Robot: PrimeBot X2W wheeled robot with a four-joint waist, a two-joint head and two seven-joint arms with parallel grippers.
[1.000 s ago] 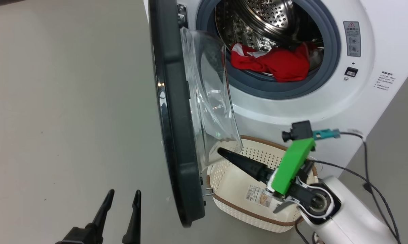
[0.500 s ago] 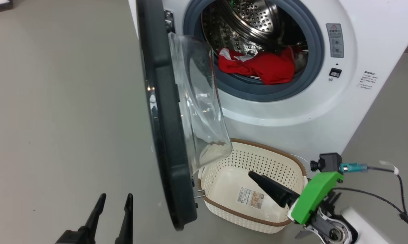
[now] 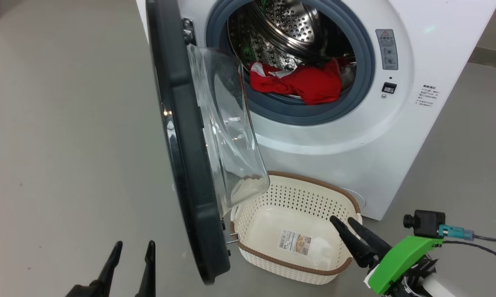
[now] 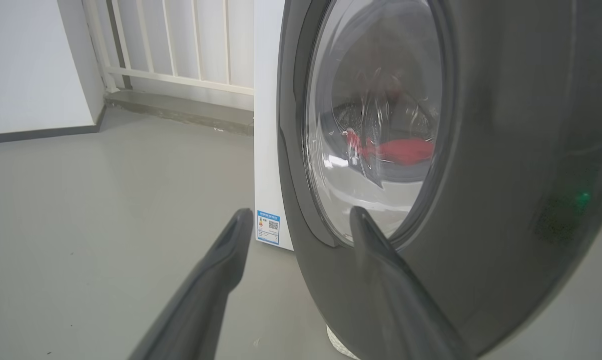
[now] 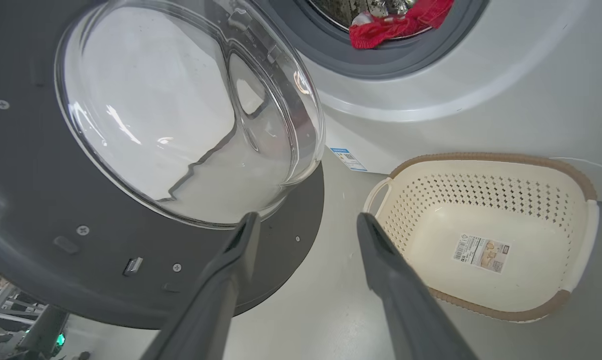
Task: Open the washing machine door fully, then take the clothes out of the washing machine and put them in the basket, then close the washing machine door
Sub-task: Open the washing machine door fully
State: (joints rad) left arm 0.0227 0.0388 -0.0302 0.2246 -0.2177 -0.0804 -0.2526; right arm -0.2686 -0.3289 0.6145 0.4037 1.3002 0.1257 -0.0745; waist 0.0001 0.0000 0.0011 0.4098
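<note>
change: right pincer drew back from washing machine door to basket rim | state: it and left pincer wide open, empty | meaning: door open; clothes wait in drum

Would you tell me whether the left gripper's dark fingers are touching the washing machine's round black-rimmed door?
Apart. In the head view, grey floor shows between the left gripper and the black-rimmed door.

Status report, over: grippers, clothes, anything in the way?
Both open, empty: left gripper, right gripper. The clothes in washing machine; basket empty. The door open, nothing across the opening.
</note>
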